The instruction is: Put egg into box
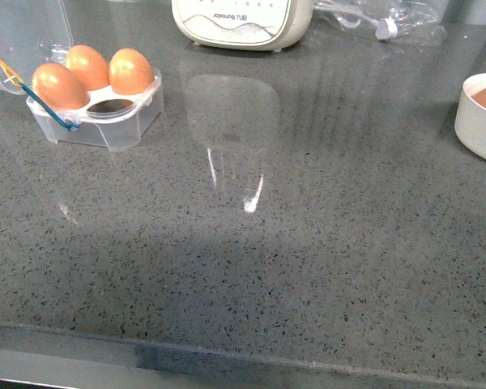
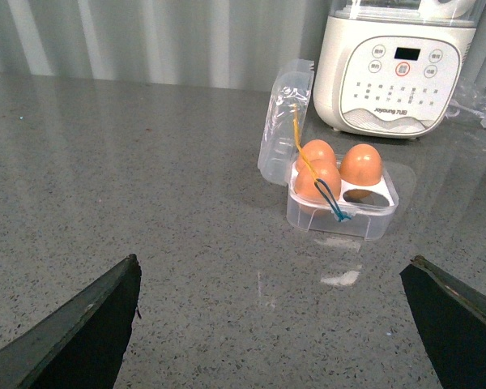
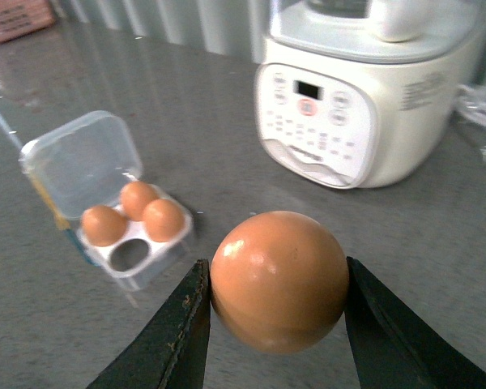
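Observation:
My right gripper is shut on the egg, a glossy orange-brown egg held above the counter between both dark fingers. The box is a clear four-cell carton with its lid open, at the far left of the counter in the front view. It holds three brown eggs and one cell is bare. The box lies some way beyond the held egg in the right wrist view. My left gripper is open over bare counter, short of the box. Neither arm shows in the front view.
A white kitchen appliance stands at the back of the grey speckled counter. A round white bowl with something brown in it sits at the right edge. Crumpled clear plastic lies to the right of the appliance. The counter's front edge runs along the bottom.

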`<state>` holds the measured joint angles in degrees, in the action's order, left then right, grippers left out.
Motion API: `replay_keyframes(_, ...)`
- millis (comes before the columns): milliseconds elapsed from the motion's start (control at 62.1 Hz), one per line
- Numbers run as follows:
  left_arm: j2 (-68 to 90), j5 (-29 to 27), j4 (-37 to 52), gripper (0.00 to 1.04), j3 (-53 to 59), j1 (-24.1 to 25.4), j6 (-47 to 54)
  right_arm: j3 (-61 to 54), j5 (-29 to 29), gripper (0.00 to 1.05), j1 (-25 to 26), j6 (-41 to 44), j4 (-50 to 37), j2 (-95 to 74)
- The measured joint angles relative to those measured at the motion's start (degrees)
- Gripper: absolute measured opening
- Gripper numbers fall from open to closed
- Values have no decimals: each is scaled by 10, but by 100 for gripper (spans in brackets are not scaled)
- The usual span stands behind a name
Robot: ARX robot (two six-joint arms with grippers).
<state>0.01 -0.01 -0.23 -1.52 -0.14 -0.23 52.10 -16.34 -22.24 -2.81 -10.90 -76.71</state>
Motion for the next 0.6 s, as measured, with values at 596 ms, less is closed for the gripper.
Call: replay_keyframes(596,0,0,0,98,0,0,0,118,61,40,-154,28,-44,-223)
